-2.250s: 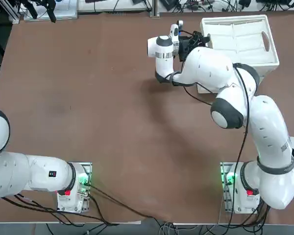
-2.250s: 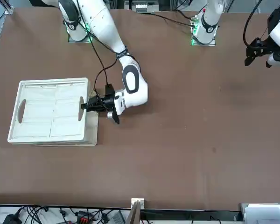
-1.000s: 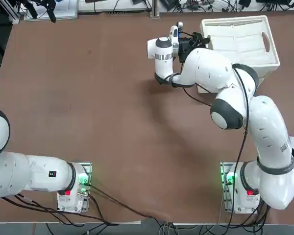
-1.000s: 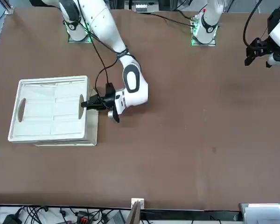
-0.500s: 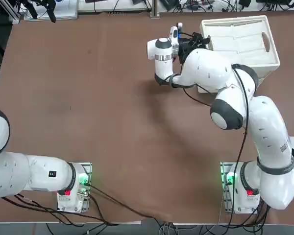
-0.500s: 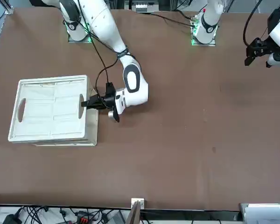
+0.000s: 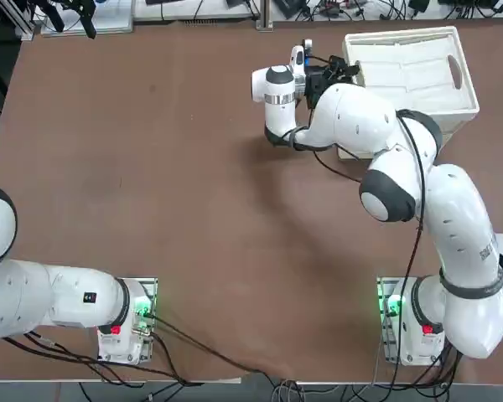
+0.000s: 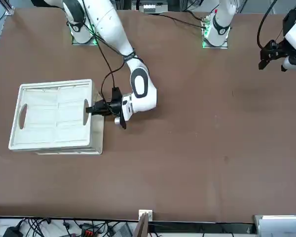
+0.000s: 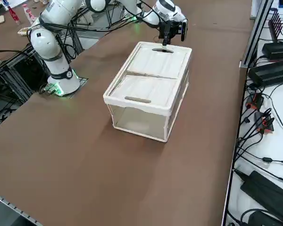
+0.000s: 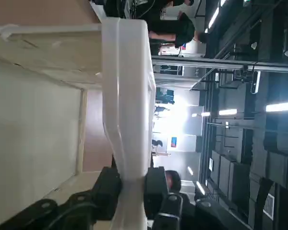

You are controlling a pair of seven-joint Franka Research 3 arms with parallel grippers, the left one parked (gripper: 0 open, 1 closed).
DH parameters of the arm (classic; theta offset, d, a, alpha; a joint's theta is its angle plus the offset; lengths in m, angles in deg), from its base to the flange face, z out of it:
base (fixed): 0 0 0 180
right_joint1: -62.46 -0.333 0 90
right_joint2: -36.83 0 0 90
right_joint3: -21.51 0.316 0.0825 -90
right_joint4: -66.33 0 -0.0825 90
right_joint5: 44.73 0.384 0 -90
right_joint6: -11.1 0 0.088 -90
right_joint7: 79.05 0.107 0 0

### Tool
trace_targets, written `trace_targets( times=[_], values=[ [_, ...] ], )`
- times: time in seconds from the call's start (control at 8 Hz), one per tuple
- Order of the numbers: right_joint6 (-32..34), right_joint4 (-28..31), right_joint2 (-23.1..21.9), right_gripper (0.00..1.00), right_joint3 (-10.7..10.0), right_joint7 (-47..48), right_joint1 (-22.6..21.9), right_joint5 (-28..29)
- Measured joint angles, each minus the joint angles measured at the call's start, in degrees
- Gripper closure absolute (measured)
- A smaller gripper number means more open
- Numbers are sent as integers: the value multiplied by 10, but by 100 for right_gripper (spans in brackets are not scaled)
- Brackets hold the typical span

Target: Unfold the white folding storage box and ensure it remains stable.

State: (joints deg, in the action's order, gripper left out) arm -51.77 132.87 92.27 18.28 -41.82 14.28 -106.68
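The white folding storage box (image 7: 407, 71) stands at the table's far right, its rim raised above translucent side walls (image 9: 141, 117). Flat panels with oval handle cutouts lie level with the rim (image 8: 54, 116). My right gripper (image 7: 350, 69) reaches sideways to the box's short end nearest the table's middle. There it (image 8: 89, 109) is shut on the thick rim beside a handle cutout. In the wrist view the white rim (image 10: 127, 86) runs between the two black fingertips (image 10: 110, 181), which press it from both sides. From the right side the gripper (image 9: 166, 41) meets the box's far end.
Brown tabletop (image 7: 151, 167) stretches left of and in front of the box. Black power adapters and cables (image 9: 269, 70) lie on a white ledge past the table's right edge. A person stands far off in the room in the wrist view.
The gripper and the rim end it holds have crept slightly, and the box's top has shifted a little with them. The grip stays on the rim.
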Motion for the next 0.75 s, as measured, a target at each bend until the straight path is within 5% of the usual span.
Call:
trace_targets(
  times=[0.75],
  values=[
    [11,-1,2,43,-2,-44,-6,-10]
  ],
)
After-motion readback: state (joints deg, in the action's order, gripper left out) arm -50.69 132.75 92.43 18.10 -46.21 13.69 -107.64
